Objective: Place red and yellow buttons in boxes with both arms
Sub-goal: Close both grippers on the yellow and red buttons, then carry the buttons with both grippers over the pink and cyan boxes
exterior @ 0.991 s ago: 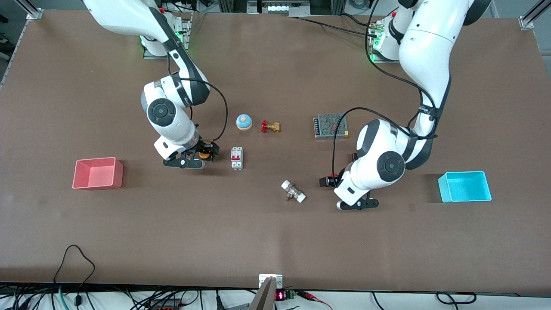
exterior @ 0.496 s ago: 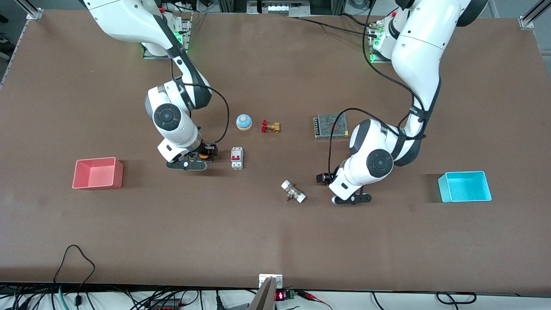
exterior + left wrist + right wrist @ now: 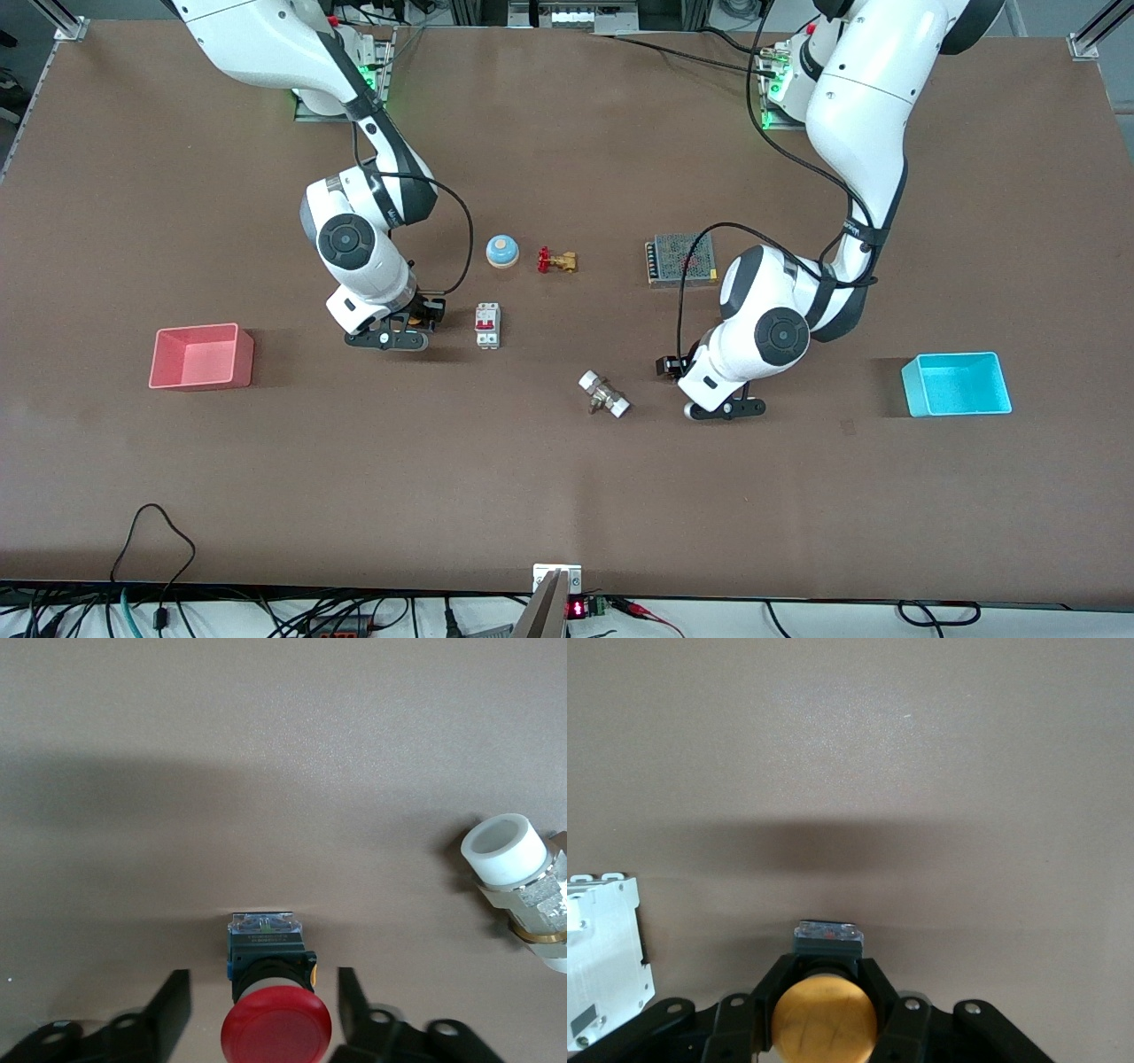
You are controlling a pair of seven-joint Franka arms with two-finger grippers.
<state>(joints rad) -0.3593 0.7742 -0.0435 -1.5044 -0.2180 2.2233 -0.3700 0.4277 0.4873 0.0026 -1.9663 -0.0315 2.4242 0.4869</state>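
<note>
My right gripper is low at the table beside the circuit breaker. In the right wrist view my right gripper is shut on the dark body of the yellow button, just under its cap. My left gripper is low beside the pipe fitting. In the left wrist view my left gripper is open, one finger on each side of the red button, which stands on the table untouched. Both buttons are hidden under the wrists in the front view. The pink-red box stands at the right arm's end, the cyan box at the left arm's end.
A white circuit breaker stands close to my right gripper and shows in the right wrist view. A white-ended pipe fitting lies by my left gripper and shows in the left wrist view. A blue-and-white bell, a brass valve and a mesh-topped unit lie farther from the front camera.
My left arm has lowered over the red button. My right wrist has moved over the yellow button, which no longer shows in the front view.
</note>
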